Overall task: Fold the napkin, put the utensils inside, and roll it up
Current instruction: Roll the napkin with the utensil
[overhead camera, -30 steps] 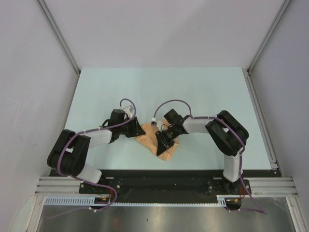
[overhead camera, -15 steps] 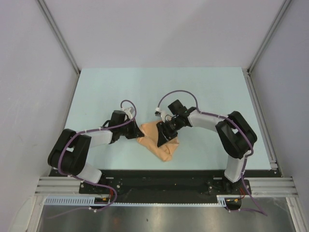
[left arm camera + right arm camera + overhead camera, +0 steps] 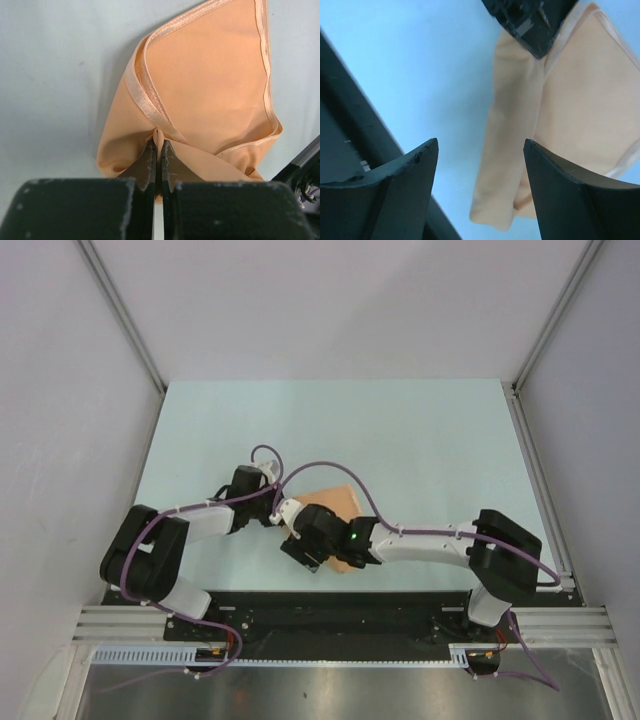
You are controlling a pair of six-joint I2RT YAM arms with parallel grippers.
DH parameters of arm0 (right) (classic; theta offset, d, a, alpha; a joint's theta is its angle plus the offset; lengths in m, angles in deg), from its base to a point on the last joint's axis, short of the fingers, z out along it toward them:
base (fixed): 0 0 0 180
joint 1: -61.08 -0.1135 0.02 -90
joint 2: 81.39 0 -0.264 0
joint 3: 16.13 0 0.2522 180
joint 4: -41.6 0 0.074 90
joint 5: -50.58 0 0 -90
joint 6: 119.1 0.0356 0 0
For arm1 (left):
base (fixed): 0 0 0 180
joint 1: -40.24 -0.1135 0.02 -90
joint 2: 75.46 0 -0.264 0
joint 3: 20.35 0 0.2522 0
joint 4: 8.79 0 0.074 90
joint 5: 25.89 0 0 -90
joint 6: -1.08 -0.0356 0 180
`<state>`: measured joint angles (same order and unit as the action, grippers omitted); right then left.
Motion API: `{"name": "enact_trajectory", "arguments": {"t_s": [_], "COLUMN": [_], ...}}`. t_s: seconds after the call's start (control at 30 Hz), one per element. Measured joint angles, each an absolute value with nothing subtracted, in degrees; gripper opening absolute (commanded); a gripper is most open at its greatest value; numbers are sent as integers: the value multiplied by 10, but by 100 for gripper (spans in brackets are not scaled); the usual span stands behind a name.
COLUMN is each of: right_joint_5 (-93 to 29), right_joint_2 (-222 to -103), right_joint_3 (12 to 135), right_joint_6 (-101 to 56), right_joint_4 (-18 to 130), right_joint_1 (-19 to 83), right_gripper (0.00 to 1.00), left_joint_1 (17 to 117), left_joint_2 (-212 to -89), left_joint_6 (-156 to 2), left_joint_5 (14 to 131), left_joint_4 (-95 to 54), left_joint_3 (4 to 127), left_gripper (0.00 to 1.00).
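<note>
Two arms crowd the lower centre: left gripper (image 3: 158, 150) pinches a fold of the peach napkin (image 3: 210, 85); right gripper (image 3: 480, 147) hangs spread beside it.

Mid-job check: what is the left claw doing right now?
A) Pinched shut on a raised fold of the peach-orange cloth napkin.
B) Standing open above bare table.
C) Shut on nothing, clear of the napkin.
A: the left wrist view shows the left claw closed tight on a raised pleat of the peach-orange cloth napkin, while the right claw stands open and empty.
</note>
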<state>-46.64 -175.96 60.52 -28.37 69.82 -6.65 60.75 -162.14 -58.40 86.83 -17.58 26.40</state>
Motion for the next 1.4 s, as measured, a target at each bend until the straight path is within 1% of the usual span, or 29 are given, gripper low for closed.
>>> {"name": "enact_trajectory", "arguments": {"t_s": [0.2,0.33,0.47,0.57,0.6,0.67,0.7,0.77,0.8,0.87,0.9,0.93,0.97,1.0,1.1,1.23,1.4], "right_joint_5": [-601,-636,-644,-646,-647,-648,-645,-635,-627,-591,-558,-527,-488,-451,-341,-212,-67], "right_joint_2": [-1792,-1814,-1824,-1835,-1839,-1848,-1855,-1866,-1867,-1864,-1858,-1853,-1847,-1842,-1838,-1850,-1879], "right_joint_3": [558,546,530,528,528,532,536,546,547,548,547,545,540,535,530,532,534], "right_joint_6": [-314,-327,-337,-339,-340,-341,-338,-328,-326,-319,-312,-307,-297,-287,-260,-223,-172], "right_joint_4": [644,609,582,565,557,547,542,543,543,546,548,548,544,540,534,533,523], "right_joint_1": [-101,-106,-109,-111,-111,-110,-108,-102,-94,-74,-59,-45,-28,-11,35,78,99], "right_gripper": [72,70,68,61,50,37,29,23,19,12,7,6,3,2,0,0,0], "left_joint_1": [607,607,607,607,607,607,607,607,607,607,605,603,602,599,587,579,578], "left_joint_2": [-1626,-1629,-1630,-1633,-1633,-1633,-1633,-1633,-1633,-1632,-1630,-1625,-1618,-1610,-1582,-1540,-1495], "left_joint_6": [-584,-584,-585,-585,-585,-585,-585,-585,-585,-589,-589,-586,-588,-587,-585,-583,-582], "left_joint_5": [868,868,868,868,868,868,868,868,867,863,862,862,858,856,834,801,785], "left_joint_4": [-189,-195,-202,-203,-203,-204,-204,-203,-202,-201,-201,-199,-200,-201,-208,-211,-210], "left_joint_3": [274,278,283,286,286,287,287,287,287,287,287,287,287,287,287,274,241], "left_gripper": [0,0,0,0,0,1,7,18,31,47,59,63,66,71,75,77,77]}}
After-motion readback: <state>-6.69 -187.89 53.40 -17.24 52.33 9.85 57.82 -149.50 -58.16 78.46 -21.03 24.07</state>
